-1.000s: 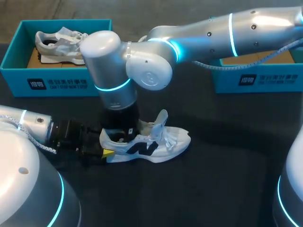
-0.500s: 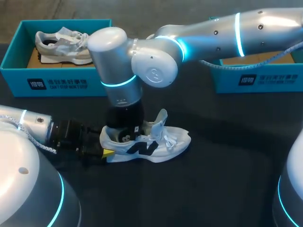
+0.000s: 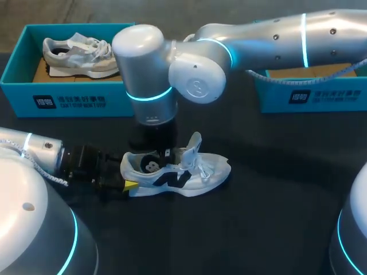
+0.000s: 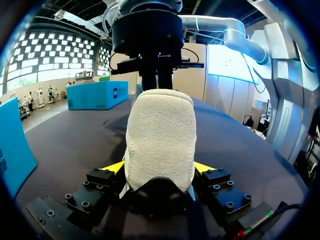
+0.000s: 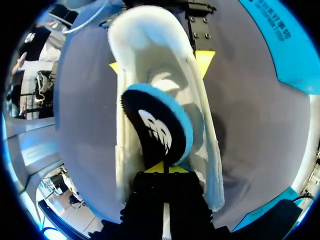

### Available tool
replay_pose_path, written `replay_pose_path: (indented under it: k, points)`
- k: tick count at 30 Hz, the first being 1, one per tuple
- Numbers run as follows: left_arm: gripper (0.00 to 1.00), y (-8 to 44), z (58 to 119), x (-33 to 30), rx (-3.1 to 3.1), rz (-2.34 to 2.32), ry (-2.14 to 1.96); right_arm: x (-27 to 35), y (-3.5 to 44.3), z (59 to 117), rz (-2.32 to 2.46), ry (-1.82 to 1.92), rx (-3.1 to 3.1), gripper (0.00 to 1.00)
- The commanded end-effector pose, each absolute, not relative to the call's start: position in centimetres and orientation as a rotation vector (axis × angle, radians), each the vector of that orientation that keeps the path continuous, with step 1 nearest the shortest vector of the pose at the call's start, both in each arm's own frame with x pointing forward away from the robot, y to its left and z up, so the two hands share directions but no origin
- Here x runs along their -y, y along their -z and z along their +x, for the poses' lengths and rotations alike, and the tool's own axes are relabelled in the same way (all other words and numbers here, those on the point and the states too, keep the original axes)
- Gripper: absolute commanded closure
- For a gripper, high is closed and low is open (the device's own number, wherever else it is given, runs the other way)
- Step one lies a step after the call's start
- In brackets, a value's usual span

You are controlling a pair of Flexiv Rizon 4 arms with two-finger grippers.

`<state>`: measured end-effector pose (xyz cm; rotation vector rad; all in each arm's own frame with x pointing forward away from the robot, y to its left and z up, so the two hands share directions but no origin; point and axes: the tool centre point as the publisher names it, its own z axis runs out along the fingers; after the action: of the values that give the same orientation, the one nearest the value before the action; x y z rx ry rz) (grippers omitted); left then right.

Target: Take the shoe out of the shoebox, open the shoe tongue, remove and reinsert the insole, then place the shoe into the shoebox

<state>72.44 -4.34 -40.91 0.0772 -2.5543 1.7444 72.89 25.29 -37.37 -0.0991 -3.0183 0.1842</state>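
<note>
Centrally, a white mesh sneaker with a dark side logo (image 3: 192, 172) stands upright on the dark worktop (image 3: 264, 223). The left end effector (image 4: 159, 167) is clamped on the shoe's padded heel, with a yellow fingertip (image 4: 115, 167) pressed against each side. Directly above the shoe's opening, the right end effector (image 5: 163, 169) has its fingers pinched together on one end of a black insole with a blue edge (image 5: 155, 127). The rest of the insole reaches into the opening. Beyond the right end effector, an open teal cardboard shoebox (image 3: 69, 103) holds a grey sneaker (image 3: 74, 51). A second teal shoebox (image 3: 309, 97) sits well apart from it.
</note>
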Motion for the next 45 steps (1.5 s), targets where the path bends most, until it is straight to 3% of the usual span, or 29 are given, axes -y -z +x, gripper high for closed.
replay_pose_path:
  k: [1,45]
  points:
    - [1.00,41.3,72.7,4.4,2.556,0.077,-1.741,-25.8,36.6,72.9,-0.075,-0.191,3.017,1.00]
    - [1.00,41.3,72.7,4.4,2.556,0.077,-1.741,-27.7,32.1,75.5,0.343,-0.240,2.822,1.00]
